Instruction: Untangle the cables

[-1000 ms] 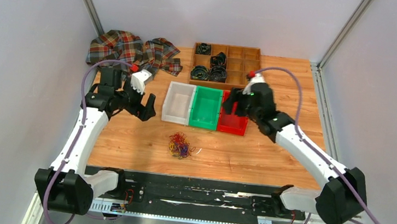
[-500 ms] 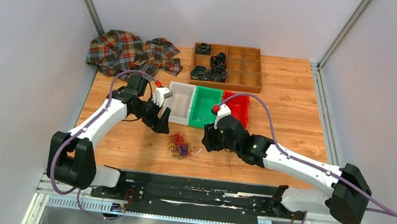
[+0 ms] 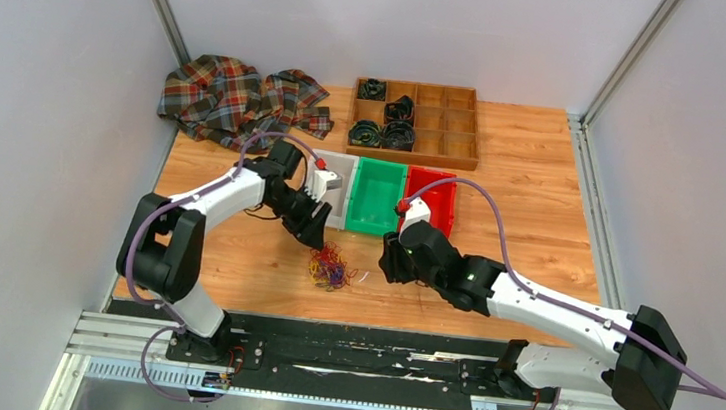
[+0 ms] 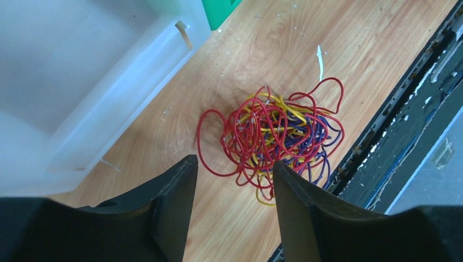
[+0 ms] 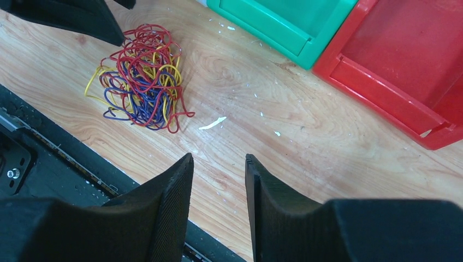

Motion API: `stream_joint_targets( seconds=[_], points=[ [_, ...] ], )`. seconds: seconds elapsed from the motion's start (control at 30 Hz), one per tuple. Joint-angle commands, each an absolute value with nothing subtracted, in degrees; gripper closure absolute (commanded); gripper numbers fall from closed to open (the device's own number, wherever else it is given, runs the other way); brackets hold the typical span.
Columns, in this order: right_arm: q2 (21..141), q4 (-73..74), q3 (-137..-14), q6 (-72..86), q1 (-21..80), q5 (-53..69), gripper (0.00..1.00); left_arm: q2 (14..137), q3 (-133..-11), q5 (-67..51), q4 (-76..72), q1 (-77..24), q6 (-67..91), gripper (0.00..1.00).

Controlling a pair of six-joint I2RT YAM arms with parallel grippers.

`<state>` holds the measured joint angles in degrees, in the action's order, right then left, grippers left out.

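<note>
The cables (image 3: 330,265) are a tangled ball of thin red, yellow and purple-blue wires lying on the wooden table near its front edge. They also show in the left wrist view (image 4: 275,137) and the right wrist view (image 5: 143,76). My left gripper (image 3: 314,232) is open and empty, just above and behind the tangle; its fingertips (image 4: 183,169) frame the near side of the pile. My right gripper (image 3: 388,265) is open and empty, to the right of the tangle, over bare wood (image 5: 218,158).
A clear bin (image 3: 332,164), a green bin (image 3: 377,196) and a red bin (image 3: 436,210) stand side by side behind the tangle. A wooden compartment tray (image 3: 446,133) with black coiled bands sits at the back. A plaid cloth (image 3: 229,92) lies back left. The black front rail (image 3: 355,350) runs close to the tangle.
Both arms have swung in toward the tangle: the left gripper came forward and right to just above it, the right gripper came from the red bin to the wood beside it.
</note>
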<state>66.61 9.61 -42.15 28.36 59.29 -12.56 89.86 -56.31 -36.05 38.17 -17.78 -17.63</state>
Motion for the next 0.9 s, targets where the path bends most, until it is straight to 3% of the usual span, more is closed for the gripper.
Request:
stream_joint_targets(
  seconds=[0.0,0.27,0.4,0.53,0.87],
  points=[
    [64.89,9.70,-42.40,28.22,60.21,-14.09,0.61,92.77,-58.94,-36.68,37.33,-18.54,-19.87,0.45],
    [64.07,9.35,-42.26,28.00,60.13,-14.28,0.66,92.68,-57.89,-40.31,39.71,-18.51,-24.64,0.62],
    [64.76,9.02,-42.44,27.75,60.12,-14.29,0.70,91.65,-59.43,-42.97,43.79,-18.53,-26.64,0.85],
    [65.27,8.49,-43.08,27.18,60.12,-14.27,0.73,89.00,-60.31,-43.44,46.60,-18.47,-27.37,0.98],
    [67.63,5.75,-44.49,25.97,60.12,-12.07,0.77,81.39,-61.59,-44.76,50.04,-18.46,-23.49,0.99]
  ],
)
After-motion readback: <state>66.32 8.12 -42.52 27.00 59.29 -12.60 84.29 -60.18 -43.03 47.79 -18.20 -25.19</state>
